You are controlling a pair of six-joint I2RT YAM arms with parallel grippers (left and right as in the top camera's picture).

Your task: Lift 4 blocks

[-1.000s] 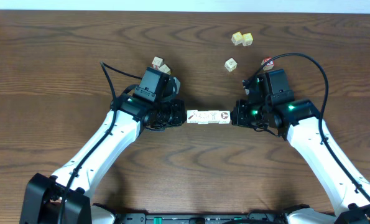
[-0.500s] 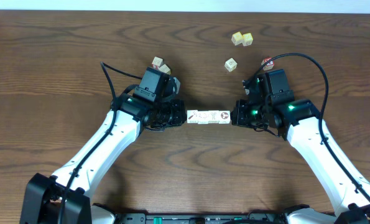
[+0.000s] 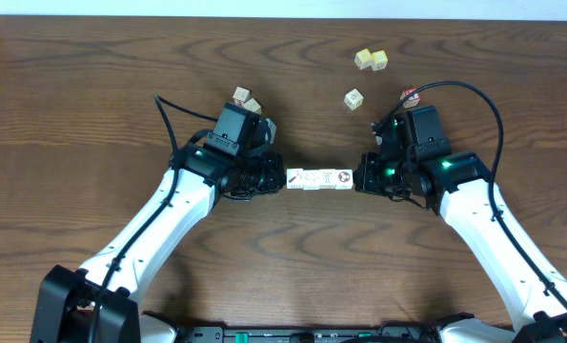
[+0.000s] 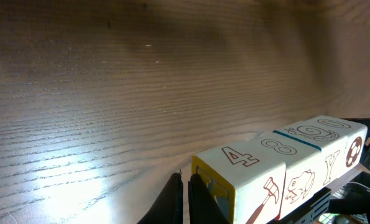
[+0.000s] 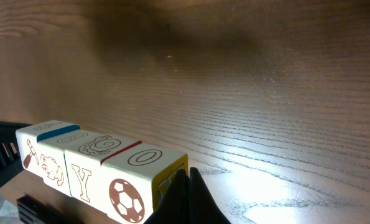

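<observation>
Squeeze after the lift: four small whitish wooden cubes (image 3: 319, 179), smooth-faced and printed with numerals, letters and a football, run end to end above the middle of the dark grained wooden counter (image 3: 92, 95). My left end effector (image 3: 280, 179) and right end effector (image 3: 358, 178), both closed, press the row's ends. Next, I judge, both arms must hold still, pressure even.

Yellowish cube pair (image 3: 371, 60) touching; lone cube (image 3: 354, 98) near it; tan cube pair (image 3: 246, 98) left; red-edged cube (image 3: 410, 95) right
</observation>
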